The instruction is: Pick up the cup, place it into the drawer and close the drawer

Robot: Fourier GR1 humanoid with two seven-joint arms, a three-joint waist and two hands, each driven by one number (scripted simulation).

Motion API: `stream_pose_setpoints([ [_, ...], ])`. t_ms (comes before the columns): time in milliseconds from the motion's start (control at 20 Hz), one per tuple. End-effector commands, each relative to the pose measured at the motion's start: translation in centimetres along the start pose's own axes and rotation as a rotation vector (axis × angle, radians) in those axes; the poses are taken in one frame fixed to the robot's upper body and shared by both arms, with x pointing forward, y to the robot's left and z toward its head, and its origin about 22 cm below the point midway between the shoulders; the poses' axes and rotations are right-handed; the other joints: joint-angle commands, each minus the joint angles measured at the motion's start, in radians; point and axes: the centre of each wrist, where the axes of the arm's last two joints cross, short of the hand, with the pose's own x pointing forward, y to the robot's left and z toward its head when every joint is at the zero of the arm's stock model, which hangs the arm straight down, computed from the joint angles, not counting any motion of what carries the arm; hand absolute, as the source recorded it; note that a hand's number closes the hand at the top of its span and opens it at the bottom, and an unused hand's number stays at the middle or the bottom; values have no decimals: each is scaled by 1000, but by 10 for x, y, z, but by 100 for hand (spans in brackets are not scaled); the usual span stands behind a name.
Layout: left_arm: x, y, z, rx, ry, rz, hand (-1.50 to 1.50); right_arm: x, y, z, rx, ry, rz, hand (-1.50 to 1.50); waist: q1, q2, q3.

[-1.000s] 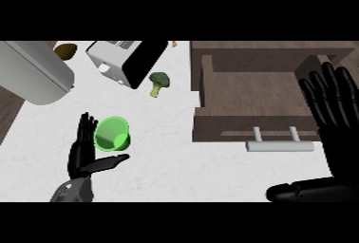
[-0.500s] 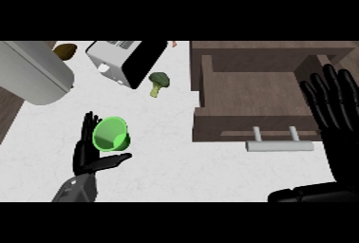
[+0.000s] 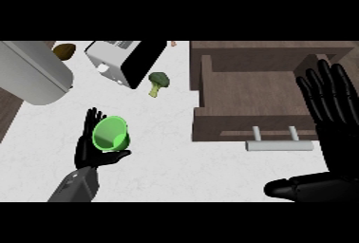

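Cup [image 3: 111, 134]: translucent green, glossy plastic. Drawer [image 3: 256, 95]: matt brown wood. Handle [image 3: 279, 144]: pale, possibly metal. Counter [image 3: 168, 161]: white, faintly speckled.

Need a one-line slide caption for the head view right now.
Left hand is open beside the green cup on the counter; open drawer waits, right hand resting open beside it.

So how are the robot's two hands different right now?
The left hand is open beside the green cup, while the right hand holds nothing. The left hand's fingers are nearly straight; the right hand's fingers are straight and spread. The left hand is over the white counter, the right hand beside the open drawer. Both hands are black.
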Motion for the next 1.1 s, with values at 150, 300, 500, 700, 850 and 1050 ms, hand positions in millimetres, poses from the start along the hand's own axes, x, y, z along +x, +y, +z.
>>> stream_pose_setpoints([
  [150,-3,-24,-12,-56,-46,92,150,-2,-8,9,9,-7,14,-150,-5,0,0],
  [300,-13,-9,16,-93,-32,148,150,-1,-16,-2,18,5,15,-150,1,0,0],
  [500,-2,-12,-3,-79,-134,75,150,0,18,14,2,1,7,-150,-1,-2,0],
  [700,-4,-28,-12,-40,-192,46,150,11,-4,-7,-11,-9,3,-150,-9,4,-1],
  [850,7,2,-9,-26,-247,17,150,-8,-10,5,-1,-3,23,-150,2,0,0],
  [1050,11,20,5,-42,-240,2,150,1,-12,-1,-18,-8,19,-150,11,-3,1],
])
